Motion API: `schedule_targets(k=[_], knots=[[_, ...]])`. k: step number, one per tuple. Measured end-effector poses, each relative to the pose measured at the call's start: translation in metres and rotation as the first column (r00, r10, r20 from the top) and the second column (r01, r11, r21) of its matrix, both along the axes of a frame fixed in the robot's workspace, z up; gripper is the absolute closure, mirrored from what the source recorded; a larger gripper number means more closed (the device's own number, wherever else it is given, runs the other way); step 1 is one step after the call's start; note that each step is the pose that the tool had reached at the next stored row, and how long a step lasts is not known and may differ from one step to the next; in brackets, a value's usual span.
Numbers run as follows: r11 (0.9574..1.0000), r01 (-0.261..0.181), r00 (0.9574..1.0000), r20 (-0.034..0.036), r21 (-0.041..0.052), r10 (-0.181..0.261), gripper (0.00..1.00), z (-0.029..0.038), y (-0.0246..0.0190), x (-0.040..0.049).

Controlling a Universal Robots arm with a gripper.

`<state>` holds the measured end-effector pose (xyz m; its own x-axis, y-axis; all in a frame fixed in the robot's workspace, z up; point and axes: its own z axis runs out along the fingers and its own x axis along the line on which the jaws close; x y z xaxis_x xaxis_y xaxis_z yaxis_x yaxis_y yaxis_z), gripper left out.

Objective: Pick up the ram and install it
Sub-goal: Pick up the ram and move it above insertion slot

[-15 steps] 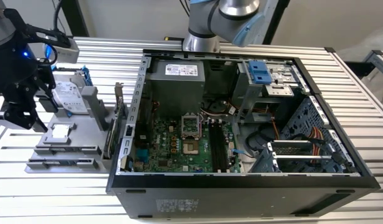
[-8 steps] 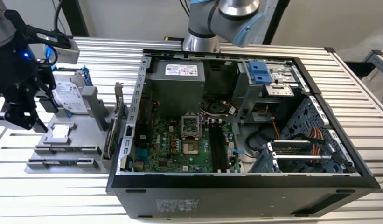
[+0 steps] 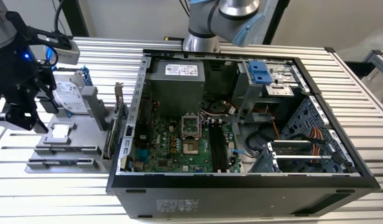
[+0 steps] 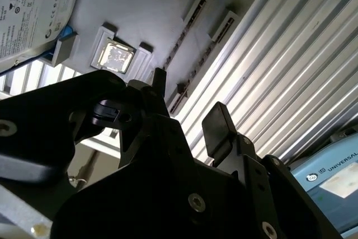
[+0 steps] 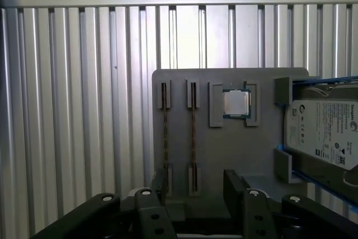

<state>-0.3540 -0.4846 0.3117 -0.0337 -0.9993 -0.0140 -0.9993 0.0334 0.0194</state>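
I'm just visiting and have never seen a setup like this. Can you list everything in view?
ram sticks: two, dark, on edge in slots of the holder, side by side
processor chip: one, silver, in a holder recess beside the sticks
hard drive: one, silver with blue bracket, on the holder past the chip
holder: one, grey, on the table at the exterior view's left of the case
expansion card: one, upright between holder and case
computer case: one, black, open
table: one, silver, slatted
arm: one, grey, behind the case
gripper: one, black, open, over the holder near the sticks
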Motion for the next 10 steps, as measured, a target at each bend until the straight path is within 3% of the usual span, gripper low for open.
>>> schedule_targets(k=[10], knots=[[1.0,0.0,1.0,0.0,0.0,0.0,0.0,-0.0024,0.0,-0.0001]])
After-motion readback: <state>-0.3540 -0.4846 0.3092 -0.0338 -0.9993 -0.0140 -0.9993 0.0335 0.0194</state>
